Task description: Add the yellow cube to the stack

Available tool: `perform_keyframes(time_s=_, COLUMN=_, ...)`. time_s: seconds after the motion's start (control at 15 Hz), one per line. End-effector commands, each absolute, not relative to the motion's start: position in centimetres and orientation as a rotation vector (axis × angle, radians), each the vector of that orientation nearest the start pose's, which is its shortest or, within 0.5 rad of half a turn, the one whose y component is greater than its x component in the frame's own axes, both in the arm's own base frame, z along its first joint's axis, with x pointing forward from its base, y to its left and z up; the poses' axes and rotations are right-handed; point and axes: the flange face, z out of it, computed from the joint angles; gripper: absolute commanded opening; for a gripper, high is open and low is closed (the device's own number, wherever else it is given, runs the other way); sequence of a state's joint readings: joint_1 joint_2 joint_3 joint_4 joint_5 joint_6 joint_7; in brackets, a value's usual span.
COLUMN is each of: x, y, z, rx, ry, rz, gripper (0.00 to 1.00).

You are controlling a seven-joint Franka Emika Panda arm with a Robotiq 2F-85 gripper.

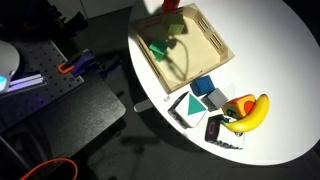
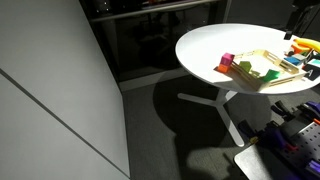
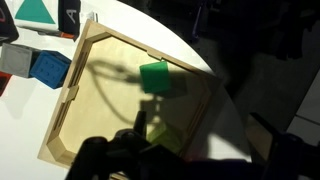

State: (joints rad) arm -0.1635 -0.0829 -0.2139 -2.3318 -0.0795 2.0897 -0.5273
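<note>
In the wrist view the yellow cube (image 3: 165, 136), lime coloured, lies in shadow on the floor of the wooden tray (image 3: 75, 110). My gripper (image 3: 200, 128) is open above it; the cube sits just inside the left finger and the right finger is far off it. The darker green cube (image 3: 155, 77) lies further into the tray. In an exterior view the yellow cube (image 2: 243, 68) sits beside the red-orange cube of the stack (image 2: 227, 62) at the tray's end. The red-orange cube also shows at the top edge of an exterior view (image 1: 172, 5). It is hidden in the wrist view.
Beside the tray on the round white table (image 1: 270, 60) lie a blue block (image 1: 203, 87), a grey block (image 1: 212, 100), a teal triangle (image 1: 185, 107) and a banana (image 1: 250, 112). The tray has a low raised rim all round.
</note>
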Motion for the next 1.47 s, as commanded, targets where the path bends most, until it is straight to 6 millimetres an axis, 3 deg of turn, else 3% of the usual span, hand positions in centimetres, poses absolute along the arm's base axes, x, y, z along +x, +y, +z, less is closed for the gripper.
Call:
perform_keyframes(time_s=0.0, x=44.8, y=-18.4, z=35.2, rx=-3.101, ry=-0.312, rz=0.237, gripper=1.0)
perform_keyframes(time_s=0.33, x=46.6, y=-19.0, z=33.2, rx=-3.125, ry=-0.398, rz=0.197, gripper=1.0)
perform_keyframes(time_s=1.0, x=51.4, y=-20.1, z=27.4, rx=-3.113, ry=-0.782, rz=0.221, gripper=1.0)
perform_keyframes(time_s=1.4, x=53.6, y=-19.0, z=23.7, rx=-3.088, ry=-1.017, rz=0.271, gripper=1.0)
